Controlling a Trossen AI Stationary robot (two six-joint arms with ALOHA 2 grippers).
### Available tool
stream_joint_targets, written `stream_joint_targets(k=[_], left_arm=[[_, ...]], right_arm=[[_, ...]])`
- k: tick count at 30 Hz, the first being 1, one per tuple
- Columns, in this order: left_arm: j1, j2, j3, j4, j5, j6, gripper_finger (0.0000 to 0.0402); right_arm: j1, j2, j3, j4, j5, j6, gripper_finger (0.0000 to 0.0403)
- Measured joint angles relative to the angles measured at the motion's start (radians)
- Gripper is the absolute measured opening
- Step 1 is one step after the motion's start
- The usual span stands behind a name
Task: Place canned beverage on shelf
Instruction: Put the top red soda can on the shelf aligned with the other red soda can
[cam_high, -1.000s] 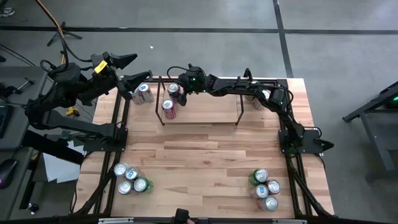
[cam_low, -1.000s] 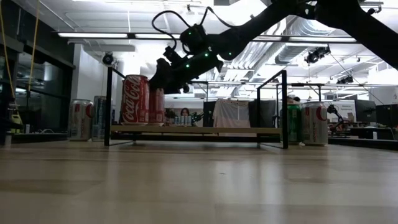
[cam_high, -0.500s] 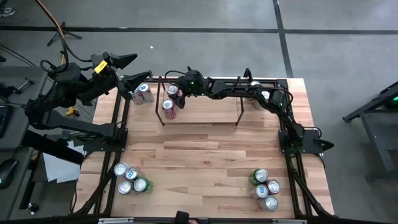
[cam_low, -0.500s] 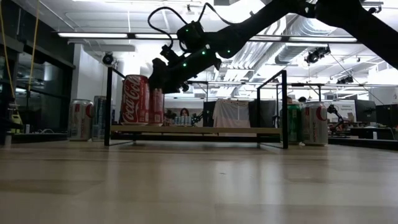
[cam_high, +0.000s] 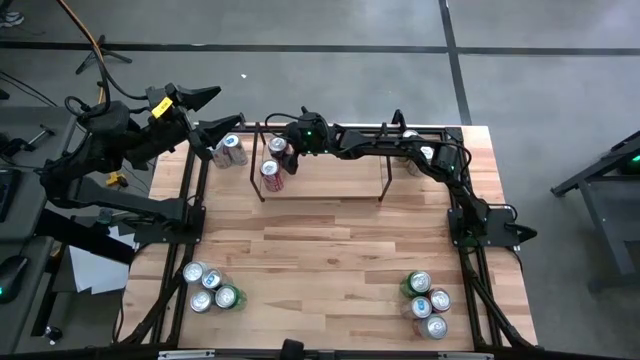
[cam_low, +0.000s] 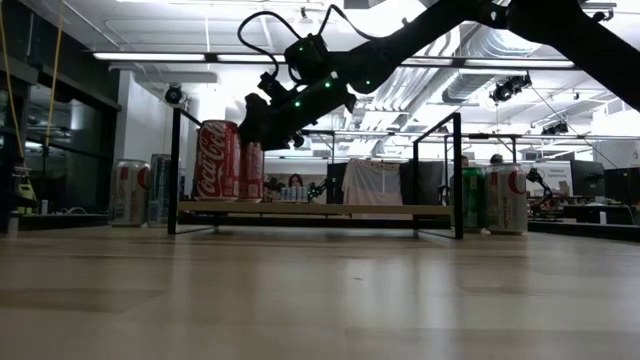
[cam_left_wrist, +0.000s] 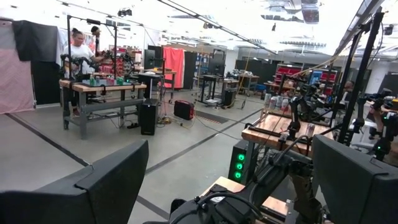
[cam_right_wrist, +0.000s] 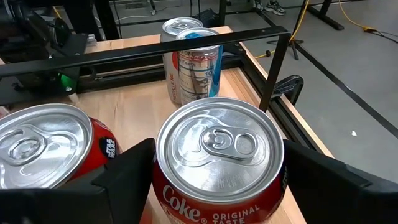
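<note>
The shelf (cam_high: 330, 188), a low rack of black rods on a light wood base (cam_low: 320, 209), stands at the table's far middle. Two red cola cans stand upright on its left end. The nearer can (cam_high: 271, 176) is free and rests on its bottom. My right gripper (cam_high: 289, 149) reaches in from the right and is closed around the farther Coke can (cam_right_wrist: 217, 149). My left gripper (cam_high: 205, 97) hangs open in the air beyond the table's far left corner and touches nothing. My right gripper has the Coke can's upper side wall (cam_right_wrist: 165, 194) between its two fingers, one on each side, below the rim. The fingers come from the table's right, slanting a little downward. The can stands upright, and in the low view its bottom (cam_low: 252, 196) is on the shelf's wood base.
Silver and blue cans (cam_high: 228, 150) stand outside the shelf at the far left. More cans stand behind my right arm at the far right (cam_high: 415, 158). Clusters of cans sit at the near left (cam_high: 208, 287) and near right (cam_high: 425, 300). A black frame (cam_high: 192, 190) edges the table.
</note>
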Motion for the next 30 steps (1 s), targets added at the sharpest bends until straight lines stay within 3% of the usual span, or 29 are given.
stream_joint_targets(k=[8, 17, 30], left_arm=[[0.0, 0.0, 0.0, 0.0, 0.0, 0.0, 0.0367], [0.0, 0.0, 0.0, 0.0, 0.0, 0.0, 0.0367], [0.0, 0.0, 0.0, 0.0, 0.0, 0.001, 0.0367]], right_arm=[[0.0, 0.0, 0.0, 0.001, -0.018, 0.0, 0.0326], [-0.002, -0.003, 0.001, 0.004, -0.024, -0.02, 0.0396], [-0.058, -0.122, 0.0, -0.017, -0.08, -0.004, 0.0392]])
